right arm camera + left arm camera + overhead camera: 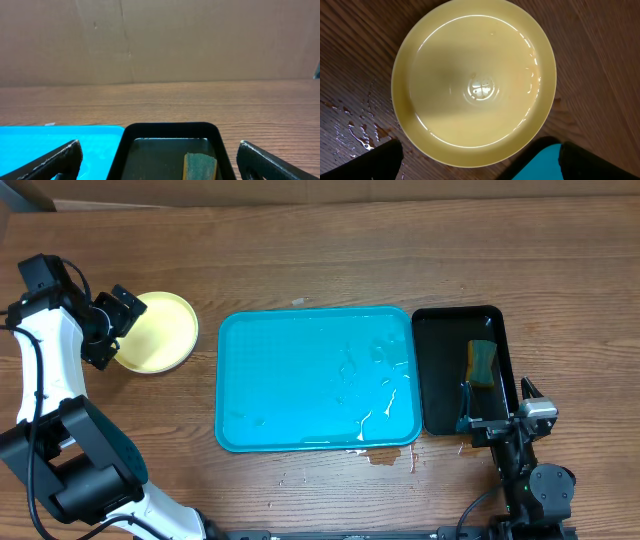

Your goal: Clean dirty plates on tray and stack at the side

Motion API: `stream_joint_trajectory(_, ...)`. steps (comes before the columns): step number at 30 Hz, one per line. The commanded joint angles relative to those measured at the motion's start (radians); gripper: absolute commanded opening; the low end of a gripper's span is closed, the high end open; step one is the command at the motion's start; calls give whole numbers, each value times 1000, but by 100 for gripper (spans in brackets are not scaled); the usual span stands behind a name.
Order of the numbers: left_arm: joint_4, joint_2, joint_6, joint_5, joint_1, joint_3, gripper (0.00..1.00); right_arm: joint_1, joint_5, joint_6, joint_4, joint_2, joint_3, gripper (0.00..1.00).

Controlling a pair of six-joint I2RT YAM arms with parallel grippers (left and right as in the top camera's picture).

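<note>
A pale yellow-green plate (158, 331) lies on the wood table left of the turquoise tray (315, 378); it fills the left wrist view (474, 80). I cannot tell whether other plates lie under it; no white plate shows. The tray holds no plates, only water streaks. My left gripper (113, 325) is open at the plate's left edge, its fingers (479, 162) apart and holding nothing. My right gripper (495, 412) is open and empty at the near end of the black tray (460, 370); its fingers (159, 160) spread wide.
A yellow-green sponge (483, 364) lies in the black tray, also seen in the right wrist view (201, 166). Water drops lie on the wood by the plate (355, 131). A brown spill (385, 457) sits at the turquoise tray's near edge.
</note>
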Motion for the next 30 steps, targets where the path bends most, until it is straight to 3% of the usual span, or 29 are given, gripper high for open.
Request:
stream_joint_trajectory(1,2,14,22,11,-6,-8,100,-5,-1,-4,6,-10,-10,100)
stream_joint_trajectory(30,1,-10,23,7,-13,-8,100,-5,-1,-4,6,-10,-10,100)
